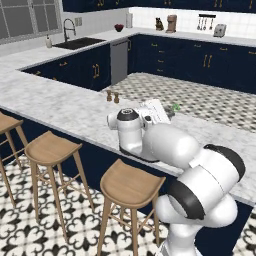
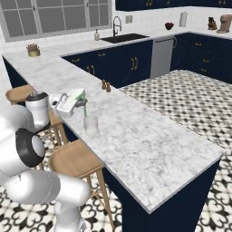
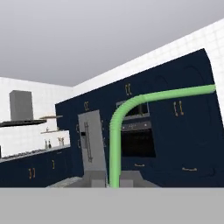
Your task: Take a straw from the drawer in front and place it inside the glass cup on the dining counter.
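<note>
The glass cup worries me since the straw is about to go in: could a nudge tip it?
Possibly. The glass cup looks small, empty, likely light, standing free on the dining counter. The straw, clamped in the gripper, could push its rim.

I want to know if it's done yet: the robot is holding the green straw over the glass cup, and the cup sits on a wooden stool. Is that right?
Not quite. The glass cup sits on the marble dining counter, not on a stool; the right base view shows it. The rest holds: the gripper holds the green straw just above the cup.
</note>
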Available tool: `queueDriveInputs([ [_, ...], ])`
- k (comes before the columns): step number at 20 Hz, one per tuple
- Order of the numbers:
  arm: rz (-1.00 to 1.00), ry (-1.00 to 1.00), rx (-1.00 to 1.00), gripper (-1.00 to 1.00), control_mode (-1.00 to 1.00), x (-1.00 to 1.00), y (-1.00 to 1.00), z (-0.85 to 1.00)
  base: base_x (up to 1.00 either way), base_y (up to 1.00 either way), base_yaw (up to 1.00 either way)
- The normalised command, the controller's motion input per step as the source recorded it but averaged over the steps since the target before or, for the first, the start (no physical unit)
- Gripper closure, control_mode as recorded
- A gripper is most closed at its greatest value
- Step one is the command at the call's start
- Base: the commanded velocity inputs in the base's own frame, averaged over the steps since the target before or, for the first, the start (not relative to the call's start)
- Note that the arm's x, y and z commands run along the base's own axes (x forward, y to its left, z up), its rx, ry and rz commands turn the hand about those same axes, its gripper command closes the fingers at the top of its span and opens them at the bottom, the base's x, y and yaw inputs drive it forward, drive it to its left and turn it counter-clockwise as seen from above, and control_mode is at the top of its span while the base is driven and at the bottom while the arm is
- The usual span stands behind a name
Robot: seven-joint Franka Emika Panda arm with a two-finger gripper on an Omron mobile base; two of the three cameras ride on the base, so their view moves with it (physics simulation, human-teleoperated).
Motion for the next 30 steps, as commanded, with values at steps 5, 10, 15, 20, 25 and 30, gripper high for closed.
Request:
queueDriveInputs([
  [5, 0.03, 0.27, 0.00, 1.00, -1.00, 0.60, 0.46, -0.17, 0.00, 0.00, 0.00],
  [10, 0.00, -0.04, 0.00, 1.00, -1.00, 0.27, 0.12, -0.44, 0.00, 0.00, 0.00],
  [15, 0.00, -0.04, 0.00, 1.00, -1.00, 0.29, 0.05, -0.50, 0.00, 0.00, 0.00],
  [20, 0.00, 0.00, -0.02, 1.00, -1.00, 0.46, 0.20, -0.05, 0.00, 0.00, 0.00],
  [25, 0.00, 0.00, -0.03, 1.00, -1.00, 0.44, 0.28, -0.03, 0.00, 0.00, 0.00],
  [30, 0.00, -0.01, 0.00, 1.00, -1.00, 0.13, 0.03, -0.31, 0.00, 0.00, 0.00],
])
